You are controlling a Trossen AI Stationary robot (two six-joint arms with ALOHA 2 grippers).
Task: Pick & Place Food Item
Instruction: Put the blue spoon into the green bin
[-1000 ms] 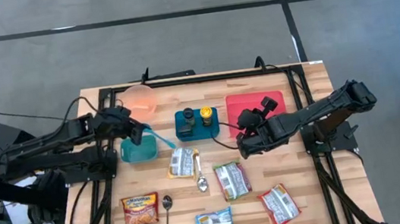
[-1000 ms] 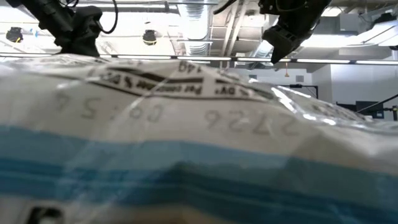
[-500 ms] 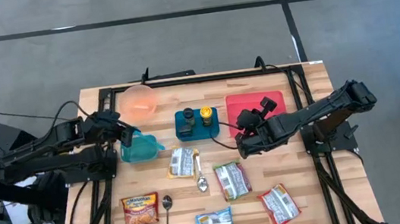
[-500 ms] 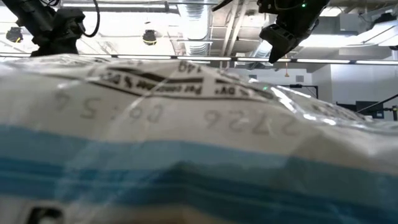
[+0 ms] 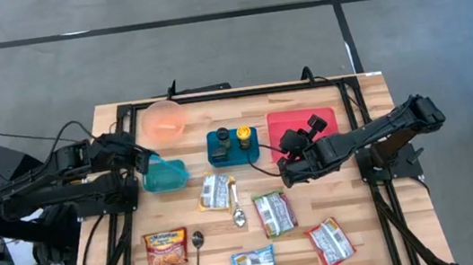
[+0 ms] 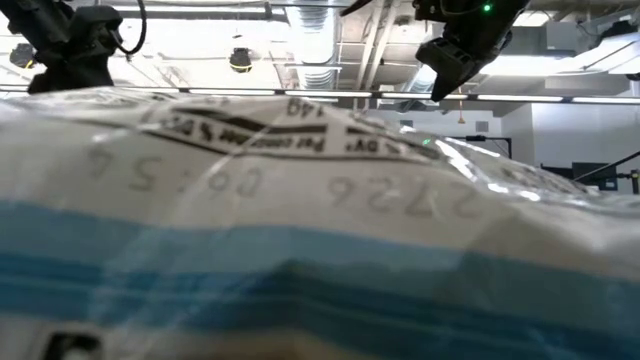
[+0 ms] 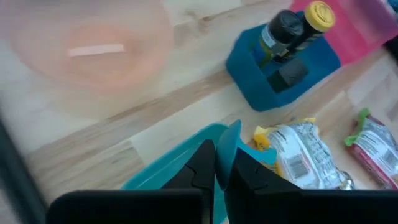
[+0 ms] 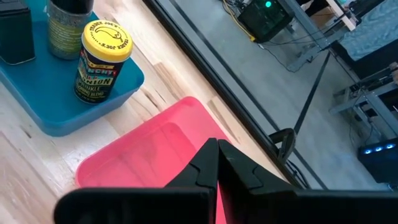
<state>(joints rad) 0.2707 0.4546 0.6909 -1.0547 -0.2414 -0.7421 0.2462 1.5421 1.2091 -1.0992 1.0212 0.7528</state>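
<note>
Several food packets lie on the wooden table: one [image 5: 217, 191] near the middle, others [image 5: 273, 212] [image 5: 329, 241] toward the near edge, and a ramen pack [image 5: 167, 248]. My left gripper [image 5: 143, 162] [image 7: 222, 163], at the table's left, is shut on a teal utensil, over a teal container [image 5: 165, 173]. My right gripper [image 5: 285, 173] [image 8: 216, 152] hangs shut above the table, by the near edge of the pink tray [image 5: 303, 122], with nothing between its fingers. In the low view a packet [image 6: 300, 230] right in front of the camera hides the table. My left gripper pinches the teal utensil between its two fingers. The fingers slant down from the table's left side. The container's bottom [image 5: 170, 177] rests on the table.
A translucent orange bowl [image 5: 163, 119] stands at the far left. A blue holder [image 5: 232, 144] with two spice jars sits mid-table, and a black cable runs beside it. Two spoons [image 5: 237, 214] [image 5: 197, 246] lie among the packets. Black frame rails line both sides of the table.
My left gripper has drawn back toward the table's left edge, still shut on the teal utensil. The utensil has shifted that way with it. My right arm has kept still.
</note>
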